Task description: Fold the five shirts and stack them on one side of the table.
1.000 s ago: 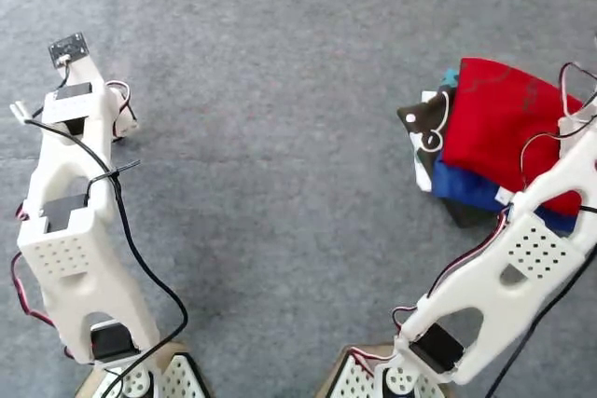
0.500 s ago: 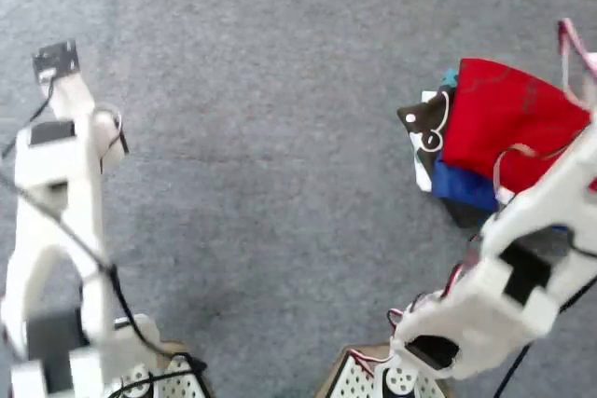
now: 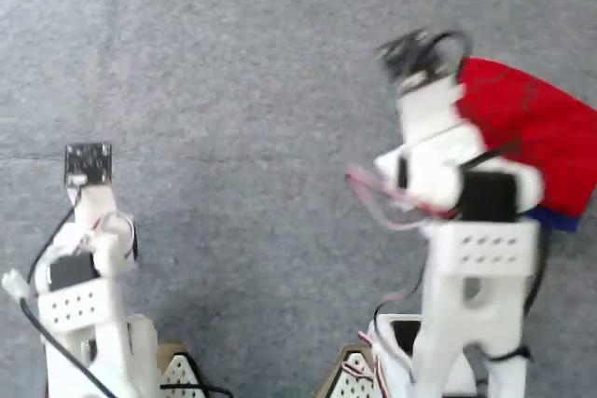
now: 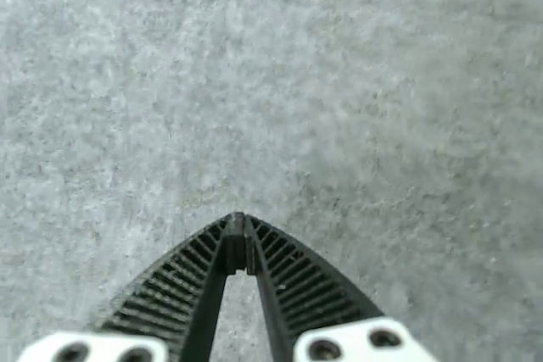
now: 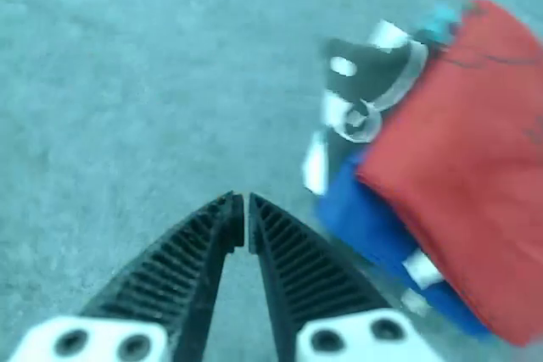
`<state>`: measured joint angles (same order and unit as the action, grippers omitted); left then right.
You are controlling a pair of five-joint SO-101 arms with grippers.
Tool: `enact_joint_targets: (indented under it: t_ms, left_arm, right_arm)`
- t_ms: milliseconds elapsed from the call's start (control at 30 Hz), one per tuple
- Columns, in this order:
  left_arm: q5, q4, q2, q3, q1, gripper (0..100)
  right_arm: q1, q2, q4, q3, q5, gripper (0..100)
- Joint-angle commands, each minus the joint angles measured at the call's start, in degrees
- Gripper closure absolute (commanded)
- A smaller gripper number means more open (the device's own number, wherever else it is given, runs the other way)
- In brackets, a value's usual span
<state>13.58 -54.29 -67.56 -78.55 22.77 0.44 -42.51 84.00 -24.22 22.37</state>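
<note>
Overhead, the left arm (image 3: 84, 277) is standing at the near left of the grey tabletop (image 3: 261, 72). The right arm (image 3: 457, 193) is standing right of centre and partly covering the stack of folded shirts (image 3: 564, 170), which is lying at the right side of the tabletop. The red shirt (image 3: 522, 109) is sitting on top, with a strip of the blue shirt (image 3: 560, 221) showing under its near edge. From the left wrist, the left gripper (image 4: 237, 239) is showing closed, its toothed tips meeting on nothing, over bare tabletop. From the right wrist, the right gripper (image 5: 238, 209) is likewise showing closed and holding nothing, near the stack but apart from it. The red shirt is topping the blue shirt, and a dark shirt (image 5: 373, 65) with white markings is protruding beside a teal edge (image 5: 441, 19).
</note>
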Motion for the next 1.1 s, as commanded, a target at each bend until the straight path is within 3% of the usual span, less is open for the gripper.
enact_joint_targets:
  t_ms: [0,200,500,667,867,1067]
  left_arm:
    - [1.93,0.53,-8.62,-7.08,1.01,97]
    - [1.76,-1.41,-23.03,-15.52,1.01,97]
    - [1.76,-12.66,-36.66,-18.68,0.4,97]
    - [1.76,-13.01,-36.22,-18.68,0.4,97]
    - [1.76,-13.1,-36.13,-18.68,0.75,97]
    - [1.76,-13.19,-35.87,-18.68,0.84,97]
  right_arm:
    - [-2.55,-9.71,-18.2,-25.54,-2.55,98.0]
    - [-2.55,-23.16,-34.81,-51.38,-13.63,98.0]
    - [-2.2,-47.25,-36.84,-72.92,-14.86,98.0]
    - [-2.46,-58.33,-27.52,-72.75,-14.77,98.0]
    - [-2.37,-66.15,-9.14,-72.22,-14.59,98.0]
    - [-2.29,-65.36,-9.58,-72.22,-14.59,98.0]
